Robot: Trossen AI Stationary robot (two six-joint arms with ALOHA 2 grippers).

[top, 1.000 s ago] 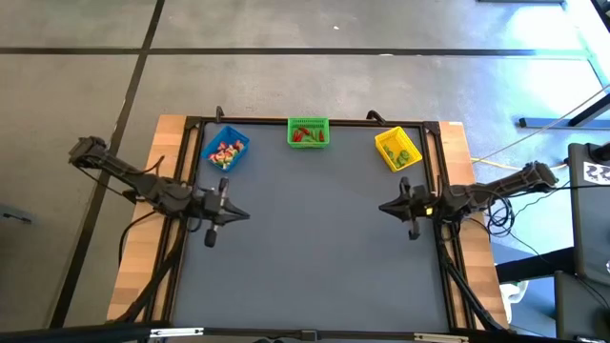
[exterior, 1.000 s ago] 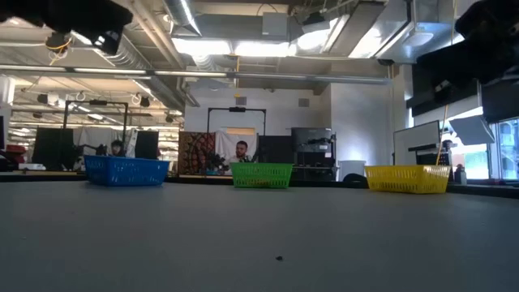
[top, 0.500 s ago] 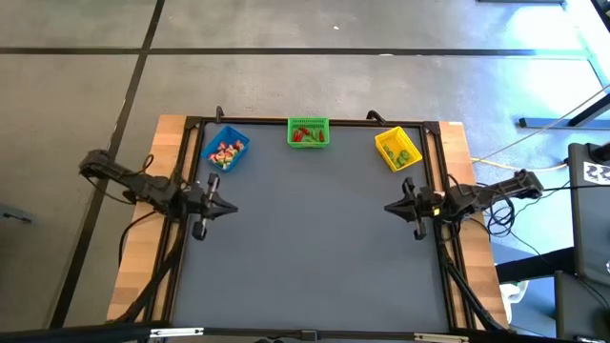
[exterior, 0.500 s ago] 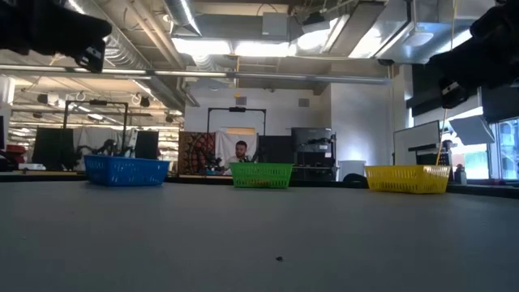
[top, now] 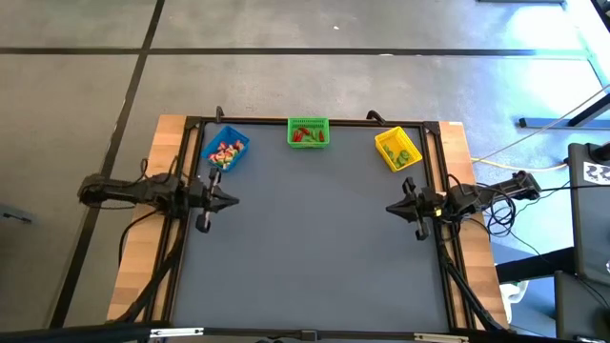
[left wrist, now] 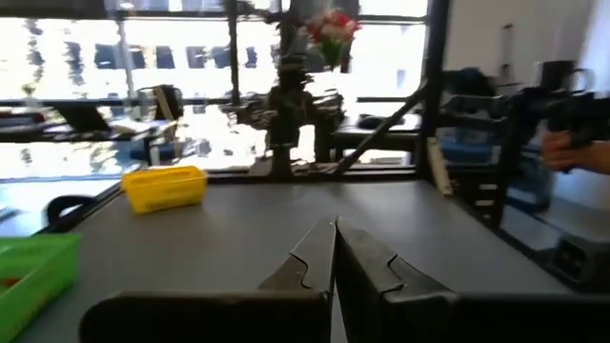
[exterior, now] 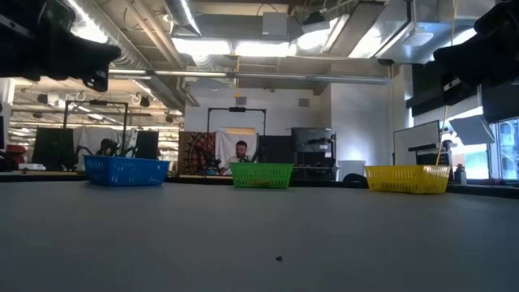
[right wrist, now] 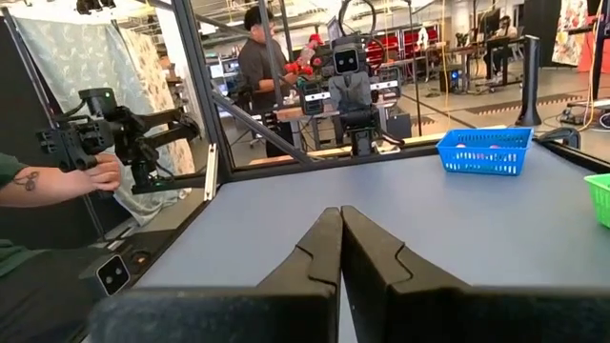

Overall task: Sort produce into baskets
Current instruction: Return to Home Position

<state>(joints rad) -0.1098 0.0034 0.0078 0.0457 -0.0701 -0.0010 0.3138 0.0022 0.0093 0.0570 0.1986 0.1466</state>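
Both arms rest at the table's (top: 315, 262) side edges, with the surface between them open. The left gripper (top: 231, 200) and right gripper (top: 390, 207) each have their fingers pressed together, holding nothing. Along the far edge stand the blue basket (exterior: 126, 171), green basket (exterior: 261, 175) and yellow basket (exterior: 405, 178), with produce (top: 222, 152) inside each. Both wrist views show a person's hand (right wrist: 100, 174) beside the table.

Blue basket (top: 242, 145), green basket (top: 308, 121) and yellow basket (top: 383, 139) hold produce (top: 223, 152) along the table (top: 315, 248) edge.
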